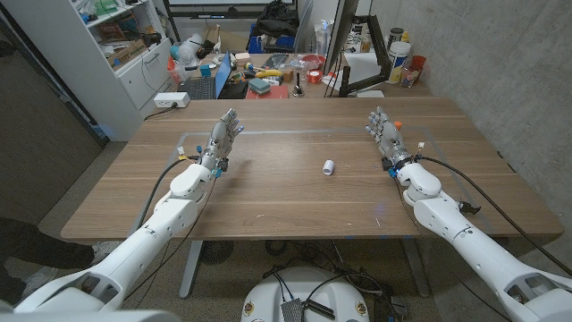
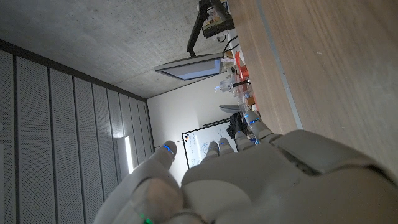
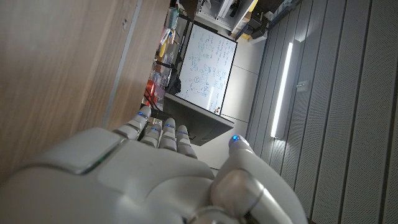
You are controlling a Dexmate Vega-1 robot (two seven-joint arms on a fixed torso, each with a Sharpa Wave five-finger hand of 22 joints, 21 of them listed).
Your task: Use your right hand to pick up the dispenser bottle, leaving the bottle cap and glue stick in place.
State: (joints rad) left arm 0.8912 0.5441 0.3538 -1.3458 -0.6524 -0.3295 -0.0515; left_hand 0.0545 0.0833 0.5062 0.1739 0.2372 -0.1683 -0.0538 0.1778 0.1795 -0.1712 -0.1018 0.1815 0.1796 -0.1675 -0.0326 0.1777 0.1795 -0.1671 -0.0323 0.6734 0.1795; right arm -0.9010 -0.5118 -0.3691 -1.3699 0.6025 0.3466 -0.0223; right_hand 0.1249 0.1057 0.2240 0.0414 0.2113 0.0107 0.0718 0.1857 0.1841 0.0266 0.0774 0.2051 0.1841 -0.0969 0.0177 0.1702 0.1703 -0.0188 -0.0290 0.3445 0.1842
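Note:
A small white bottle cap (image 1: 328, 166) lies on the wooden table (image 1: 286, 197) near the middle. My right hand (image 1: 386, 134) stands at the right, fingers apart and reaching toward the far edge, holding nothing, about a hand's length right of the cap. A small orange-tipped thing (image 1: 398, 124) peeks out just behind its fingers; I cannot tell what it is. My left hand (image 1: 223, 139) stands at the left, fingers spread and empty. In the wrist views the palm side of the left hand (image 2: 249, 180) and of the right hand (image 3: 143, 180) show beside bare table.
A white box (image 1: 171, 99) sits by the table's far left corner. A black stand (image 1: 357, 85) and cluttered bottles and tools (image 1: 286, 76) line the space past the far edge. Thin tape lines (image 1: 295, 132) mark the tabletop.

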